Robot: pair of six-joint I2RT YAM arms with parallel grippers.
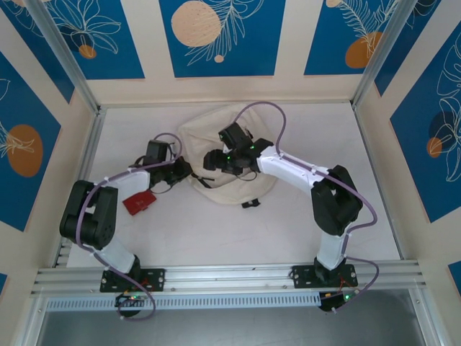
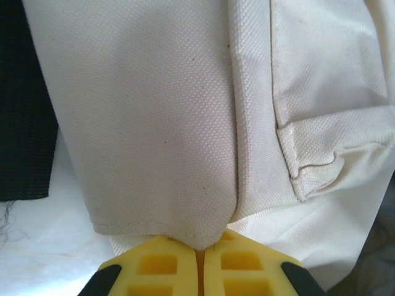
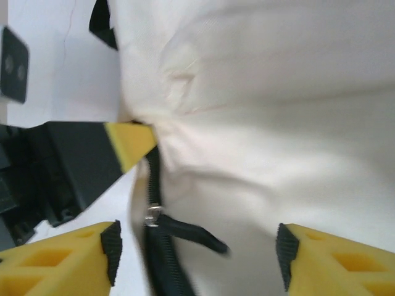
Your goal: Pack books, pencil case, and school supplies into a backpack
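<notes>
1. Since the backpack (image 1: 209, 133) lies mid-surface (image 1: 288, 223) and its dark zipper (image 3: 157, 271) seems not yet run open, opening it is probably your step in hand.
2. Your left hand (image 2: 199, 262) is pressed together, pinching a canvas fold at the backpack's edge. Use it as a taut anchor.
3. Your right hand (image 3: 199, 250) is spread astride the zipper pull (image 3: 185, 233). Close squarely on the tab, then draw along the track.
4. You cannot see inside the backpack. A flat red item (image 1: 138, 202) lies on the surface beside the left arm.
</notes>
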